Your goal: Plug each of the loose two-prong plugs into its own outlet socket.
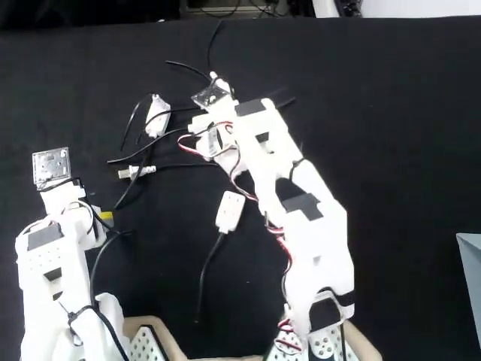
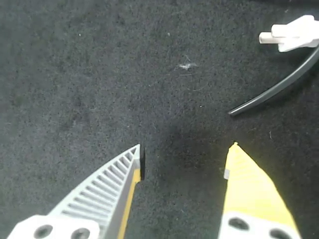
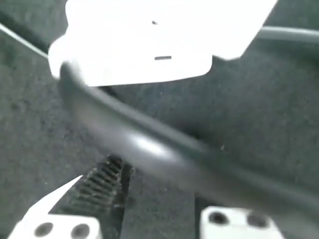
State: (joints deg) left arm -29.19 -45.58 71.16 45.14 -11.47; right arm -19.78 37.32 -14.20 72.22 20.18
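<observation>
A loose white two-prong plug (image 1: pixel 136 172) (image 2: pixel 289 33) lies on the black table left of centre, its black cable (image 2: pixel 271 92) trailing off. One white outlet socket (image 1: pixel 155 114) lies behind it and a second socket (image 1: pixel 229 210) sits beside the right arm. My left gripper (image 1: pixel 51 167) (image 2: pixel 187 154) hangs open over bare table, short of the plug. My right gripper (image 1: pixel 211 96) (image 3: pixel 164 169) is at the back centre, fingers apart, with a black cable (image 3: pixel 164 152) crossing in front of them and a white plastic body (image 3: pixel 149 42) (image 1: pixel 216 77) just beyond.
Several black cables (image 1: pixel 143 154) loop across the table (image 1: pixel 391 113) between the sockets and the plug. A red and white wire (image 1: pixel 188 147) runs along the right arm. A grey object (image 1: pixel 472 278) sits at the right edge.
</observation>
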